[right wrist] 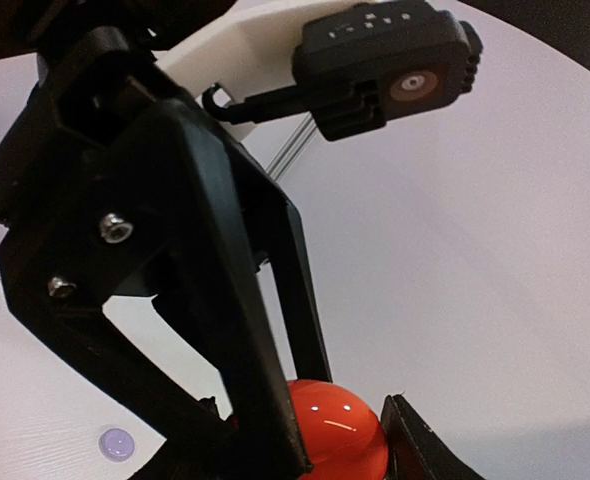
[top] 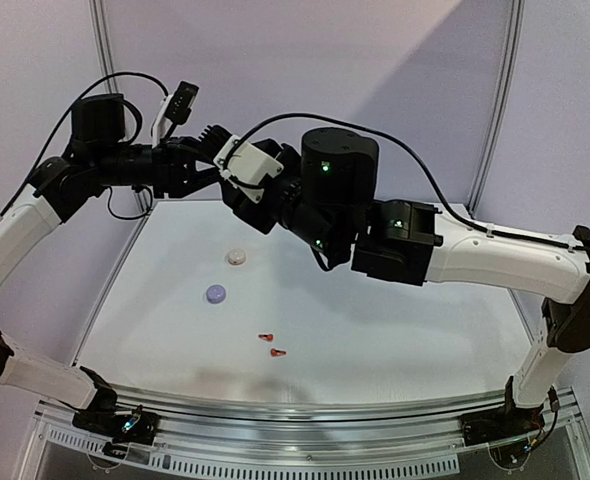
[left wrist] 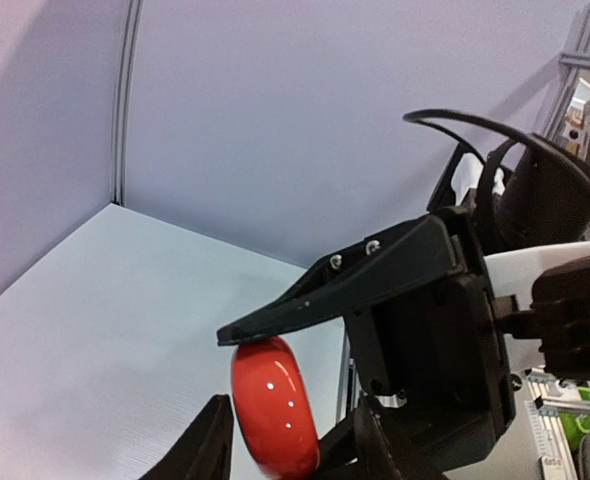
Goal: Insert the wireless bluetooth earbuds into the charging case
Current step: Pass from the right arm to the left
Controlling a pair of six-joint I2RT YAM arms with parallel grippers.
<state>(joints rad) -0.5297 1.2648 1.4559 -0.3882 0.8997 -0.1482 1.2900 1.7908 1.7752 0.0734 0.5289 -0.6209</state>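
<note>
Right claw (right wrist: pixel 310 420), red case (right wrist: pixel 343 435) over table (top: pixel 395 320)

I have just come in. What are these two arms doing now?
Both arms are raised above the table and meet in the air at a red round case. The right end effector holds it; the left end effector sits around it too, but whether it grips is not clear. On the table lie two red-orange earbuds, a lavender round case and a white round case.
</note>
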